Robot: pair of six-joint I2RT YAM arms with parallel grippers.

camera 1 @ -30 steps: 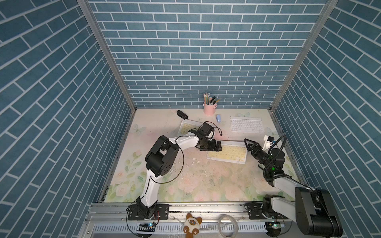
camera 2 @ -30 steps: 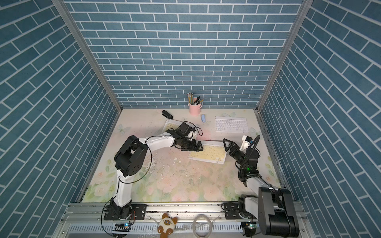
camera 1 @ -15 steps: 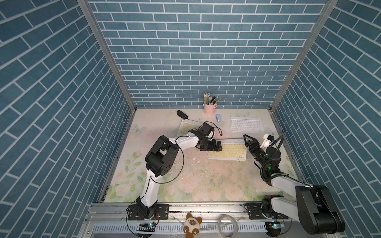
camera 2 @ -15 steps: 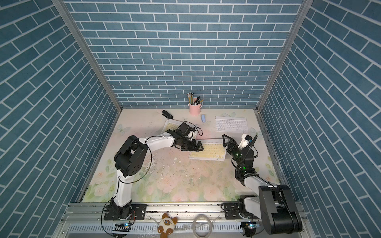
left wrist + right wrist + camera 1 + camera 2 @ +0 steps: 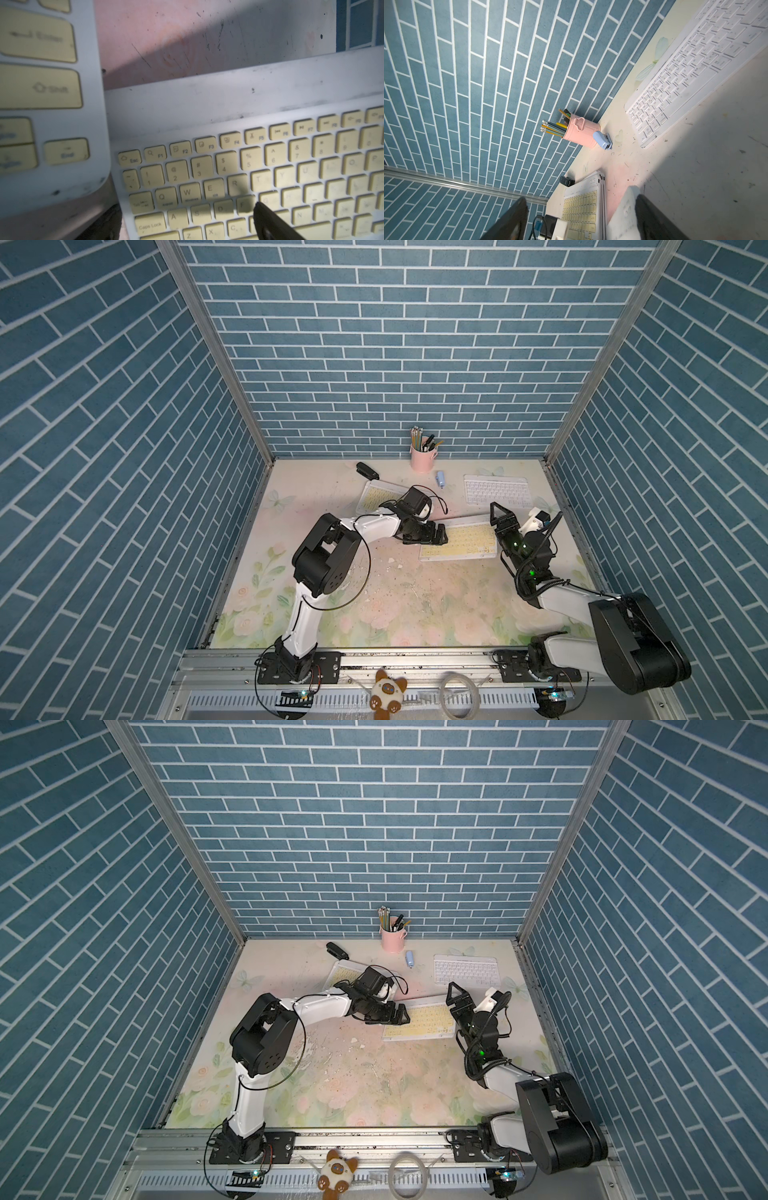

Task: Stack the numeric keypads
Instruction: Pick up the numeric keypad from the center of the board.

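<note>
A yellow-keyed keypad (image 5: pixel 461 541) (image 5: pixel 419 1023) lies mid-table between both arms. My left gripper (image 5: pixel 434 534) (image 5: pixel 397 1016) (image 5: pixel 187 228) is open at its left end, with one finger (image 5: pixel 270 224) over the keys and the other off the edge. My right gripper (image 5: pixel 500 514) (image 5: pixel 457 994) (image 5: pixel 581 220) is open at its right end, whose white edge (image 5: pixel 623 214) sits beside one finger (image 5: pixel 654 220). A stack of yellow keypads (image 5: pixel 376 495) (image 5: pixel 583 207) (image 5: pixel 52 104) lies at the back left. A white keypad (image 5: pixel 496 491) (image 5: pixel 695 68) lies at the back right.
A pink cup of pencils (image 5: pixel 422 458) (image 5: pixel 581 133) stands at the back wall. A small blue item (image 5: pixel 440 480) (image 5: pixel 602 140) lies beside it. A black stapler (image 5: pixel 367 470) (image 5: pixel 566 180) lies behind the stack. Brick walls close in three sides.
My right gripper has moved slightly back at the keypad's right end, its jaws narrowing a little. The keypad has shifted slightly toward the back. The left arm has hardly moved.
</note>
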